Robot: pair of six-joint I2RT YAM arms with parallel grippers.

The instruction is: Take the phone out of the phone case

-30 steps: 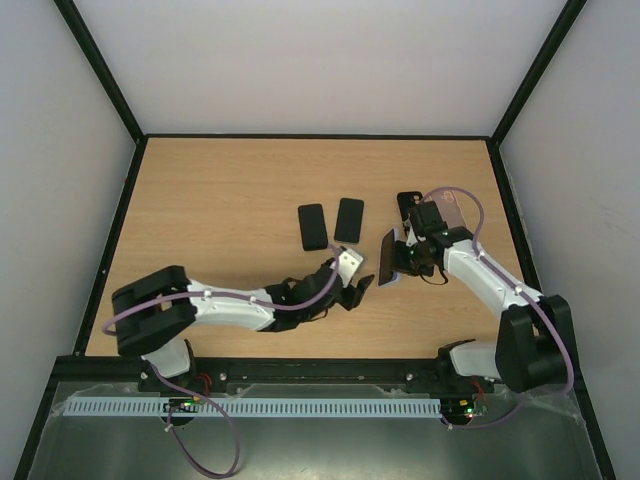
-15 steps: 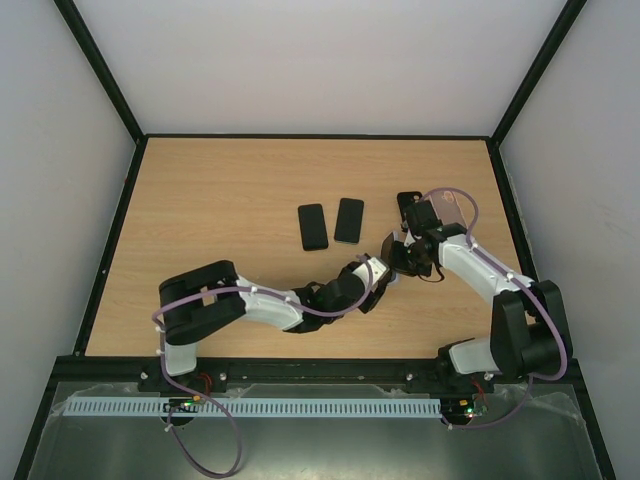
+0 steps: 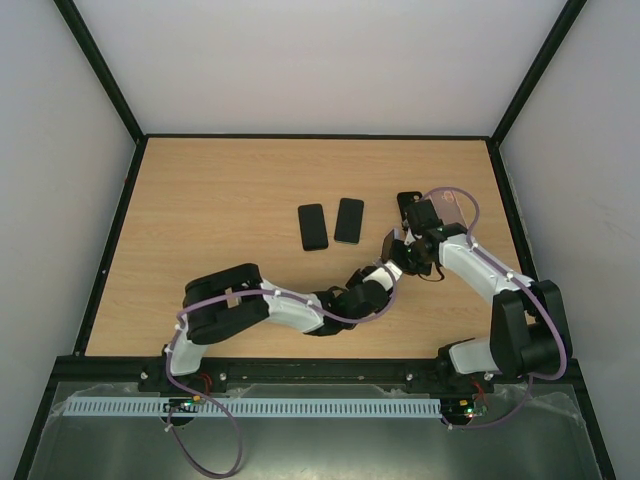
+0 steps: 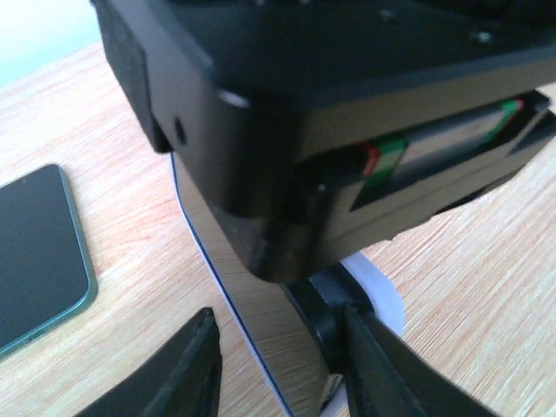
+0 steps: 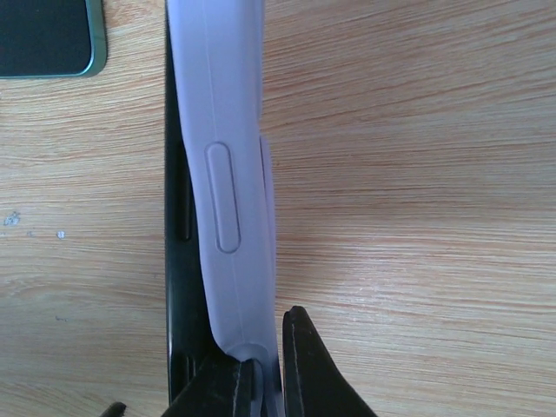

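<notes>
Two dark phones (image 3: pixel 312 227) near cased phone (image 3: pixel 389 246)

In the right wrist view the phone case (image 5: pixel 228 174) runs off the top edge, and the phone (image 5: pixel 176 261) shows only as a thin black strip along its left side. In the left wrist view a blurred black housing (image 4: pixel 347 87) covers the case's upper part, and a spare phone (image 4: pixel 35 252) left of the case is cut by the frame edge
</notes>
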